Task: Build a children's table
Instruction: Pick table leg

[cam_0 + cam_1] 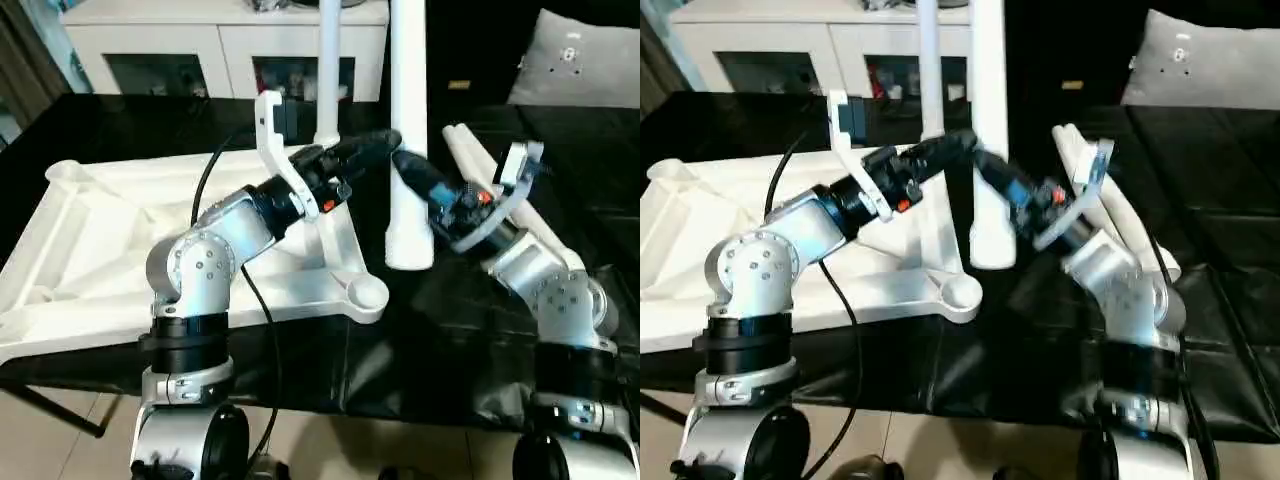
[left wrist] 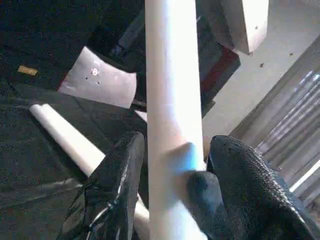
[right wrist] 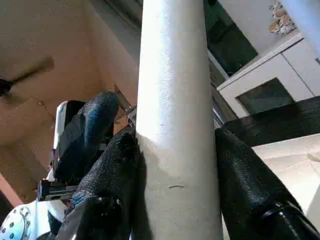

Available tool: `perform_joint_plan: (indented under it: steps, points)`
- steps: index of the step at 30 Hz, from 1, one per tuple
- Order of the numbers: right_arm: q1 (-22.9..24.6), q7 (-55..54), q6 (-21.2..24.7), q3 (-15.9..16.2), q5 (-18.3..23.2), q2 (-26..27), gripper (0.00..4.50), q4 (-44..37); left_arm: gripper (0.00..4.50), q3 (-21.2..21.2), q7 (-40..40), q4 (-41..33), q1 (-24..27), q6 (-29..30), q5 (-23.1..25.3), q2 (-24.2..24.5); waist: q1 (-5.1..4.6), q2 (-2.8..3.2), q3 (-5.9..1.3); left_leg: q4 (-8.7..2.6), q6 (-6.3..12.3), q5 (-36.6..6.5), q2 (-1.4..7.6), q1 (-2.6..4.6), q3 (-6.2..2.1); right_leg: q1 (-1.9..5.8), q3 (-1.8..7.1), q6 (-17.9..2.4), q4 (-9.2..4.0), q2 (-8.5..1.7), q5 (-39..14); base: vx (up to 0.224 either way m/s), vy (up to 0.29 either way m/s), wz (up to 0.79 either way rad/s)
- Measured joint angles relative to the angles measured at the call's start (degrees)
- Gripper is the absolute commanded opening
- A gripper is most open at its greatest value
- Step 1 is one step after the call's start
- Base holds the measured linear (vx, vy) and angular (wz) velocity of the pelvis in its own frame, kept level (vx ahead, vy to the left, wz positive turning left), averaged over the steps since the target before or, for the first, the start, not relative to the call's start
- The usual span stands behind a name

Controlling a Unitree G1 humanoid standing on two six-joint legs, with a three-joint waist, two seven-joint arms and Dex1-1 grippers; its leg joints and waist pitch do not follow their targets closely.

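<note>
Both grippers were clamped on 1 leg [image 1: 408,130], held upright above the black table [image 1: 450,330]. My left gripper [image 1: 385,143] pinched it from one side and my right gripper [image 1: 412,168] from the other, just below. The table top [image 1: 100,240] lay ribbed side up on my left, with 1 leg [image 1: 329,70] already standing in a far socket. 2 spare legs [image 1: 480,170] lay behind my right arm. Judgement: the tube is light, stiff and smooth, so likely slippery. Gripping near the wide lower end should steady it for the near corner socket [image 1: 366,292].
</note>
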Motion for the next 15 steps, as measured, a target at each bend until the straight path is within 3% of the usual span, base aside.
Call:
perform_joint_plan:
  steps: [9, 11, 15]
  points:
    - [2.0, -0.17, 0.0, 2.92, -0.78, -0.83, 1.84, -3.91, 2.78, 1.39, 2.21, -0.09, -0.38, 2.59, -4.1, -0.67, 0.1, 0.0, 0.0, -0.05, 0.04, -0.02, -0.01, -0.08, -0.02, -0.02, -0.02, 0.0, -0.08, 0.0, 0.0, 0.0, 0.0, 0.0]
    - [2.42, -0.45, -2.35, 4.61, -3.41, -1.29, 1.84, -5.43, 2.78, 1.12, 2.25, -0.24, -0.38, 2.54, -3.94, -0.34, 0.12, 0.0, 0.0, -0.06, 0.03, -0.02, -0.01, -0.08, -0.03, -0.02, -0.02, 0.08, -0.08, 0.0, -0.05, 0.0, 0.0, 0.0]
    - [3.99, -3.72, -11.03, 10.25, -12.44, -0.97, 1.84, -8.39, 2.78, -2.09, 2.01, -1.99, 0.83, 0.59, -0.72, 2.25, -0.05, 0.0, 0.0, -0.17, 0.0, -0.02, -0.01, -0.03, -0.03, -0.02, -0.02, 0.18, -0.09, 0.01, -0.11, 0.0, 0.0, 0.0]
